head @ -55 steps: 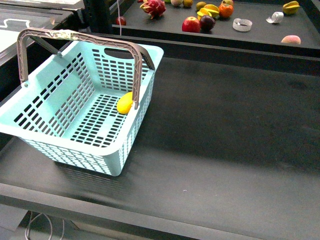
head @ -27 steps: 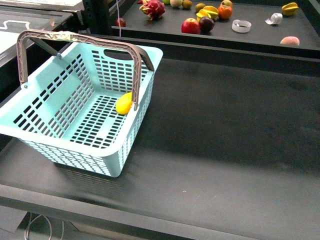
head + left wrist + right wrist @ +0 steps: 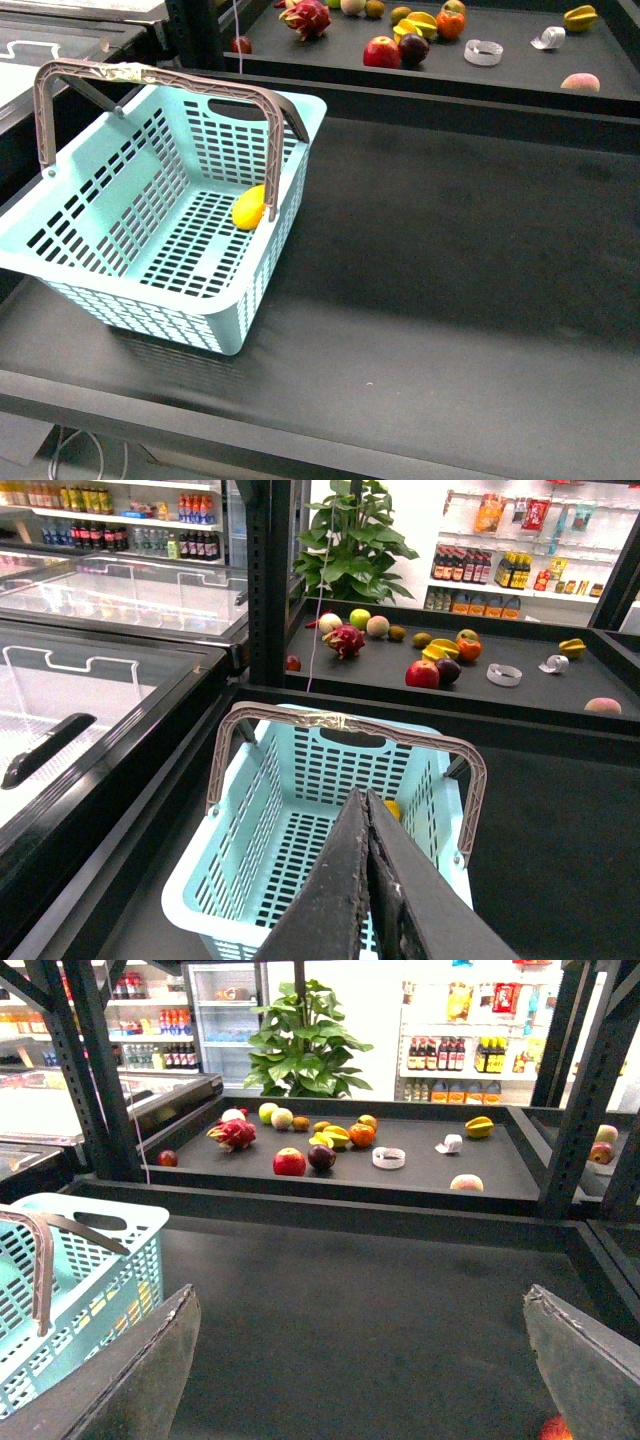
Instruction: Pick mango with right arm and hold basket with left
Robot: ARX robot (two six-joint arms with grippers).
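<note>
Front view: the turquoise basket point(image 3: 170, 220) stands on the near dark surface point(image 3: 450, 280), both hoop handles point(image 3: 160, 85) raised, with the yellow mango point(image 3: 249, 207) lying inside on its slotted floor against the wall nearest the open surface. Neither arm appears in this view. Left wrist view: the left end effector point(image 3: 368, 880) hangs above the basket's near rim with its two fingers pressed together and nothing between them; it touches neither handle nor rim. Right wrist view: the right end effector point(image 3: 365, 1360) has its fingers point(image 3: 150, 1370) spread wide and empty, over bare surface well apart from the basket. The far shelf point(image 3: 520, 70) carries a red apple point(image 3: 381, 50), a dragon fruit point(image 3: 307, 17), a star-shaped fruit point(image 3: 580, 15) and other produce. Judged from this layout, the mango already rests in the basket, so the picking appears complete; the basket is not held, so gripping it with the left arm seems to be what is left.
</note>
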